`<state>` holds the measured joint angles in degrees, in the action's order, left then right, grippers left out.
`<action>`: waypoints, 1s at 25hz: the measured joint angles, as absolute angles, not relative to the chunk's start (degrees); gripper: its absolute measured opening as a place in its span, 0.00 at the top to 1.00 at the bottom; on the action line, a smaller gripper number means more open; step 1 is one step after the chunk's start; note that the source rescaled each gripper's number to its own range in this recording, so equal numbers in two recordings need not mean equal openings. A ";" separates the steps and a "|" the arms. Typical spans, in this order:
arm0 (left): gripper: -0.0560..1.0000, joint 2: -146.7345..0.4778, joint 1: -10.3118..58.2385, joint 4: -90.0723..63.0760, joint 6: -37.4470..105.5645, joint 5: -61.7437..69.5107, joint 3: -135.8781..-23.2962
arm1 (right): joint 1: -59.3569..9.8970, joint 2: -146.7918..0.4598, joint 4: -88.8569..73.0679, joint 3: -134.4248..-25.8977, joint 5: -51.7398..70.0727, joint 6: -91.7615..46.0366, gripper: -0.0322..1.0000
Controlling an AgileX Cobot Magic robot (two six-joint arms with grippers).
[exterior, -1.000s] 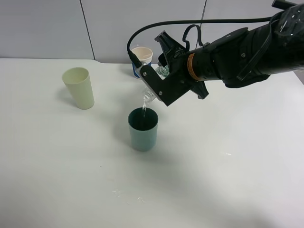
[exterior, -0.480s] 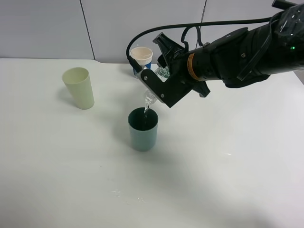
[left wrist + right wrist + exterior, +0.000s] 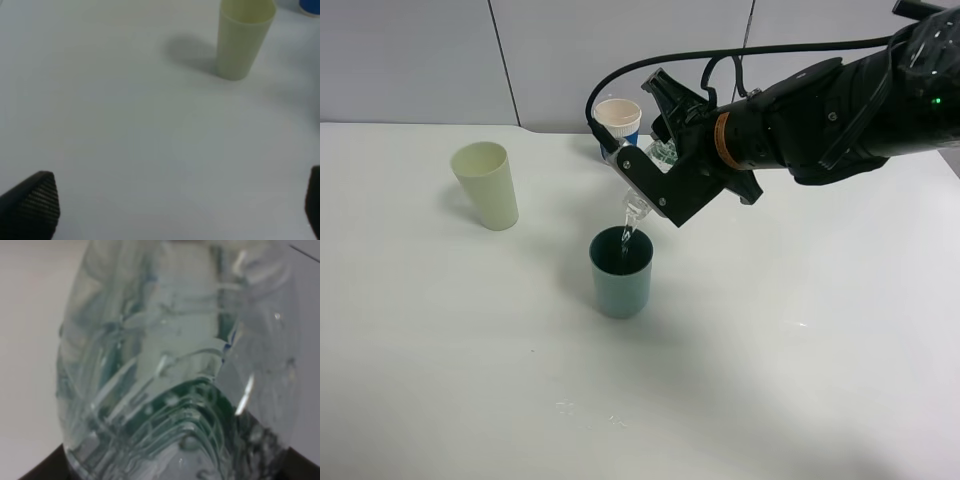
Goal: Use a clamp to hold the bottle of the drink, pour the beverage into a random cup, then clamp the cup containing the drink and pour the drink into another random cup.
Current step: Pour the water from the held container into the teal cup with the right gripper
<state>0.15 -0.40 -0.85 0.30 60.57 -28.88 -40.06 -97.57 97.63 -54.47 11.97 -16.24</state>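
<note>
Nearest, the teal cup (image 3: pixel 620 285) stands upright on the desk (image 3: pixel 800 400), and a thin stream of beverage (image 3: pixel 627 232) falls inside its rim. Just above it the bottle (image 3: pixel 636 203) is steeply tilted. Its long axis runs from the raised base down to the mouth, which points down over the cup's opening. The right hand (image 3: pixel 658 165) is clamped tight around the bottle's body. Pouring well likely means holding the mouth centred and tipping slowly, so nothing splashes out. Farther off, the left hand (image 3: pixel 172 205) gapes wide and empty near the pale yellow-green cup (image 3: pixel 243 42).
</note>
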 joint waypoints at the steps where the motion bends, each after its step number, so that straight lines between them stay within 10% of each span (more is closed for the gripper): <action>1: 0.00 0.15 -0.40 -0.85 0.30 60.57 -28.88 | -40.06 -97.57 97.63 -54.47 11.97 -16.24 0.96; 25: 0.00 0.15 -0.40 -0.85 0.30 60.57 -28.88 | -40.96 -97.57 97.63 -54.47 13.07 -17.02 0.96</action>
<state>0.15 -0.40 -0.85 0.30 60.57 -28.88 -40.96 -97.57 97.63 -54.47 13.07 -17.02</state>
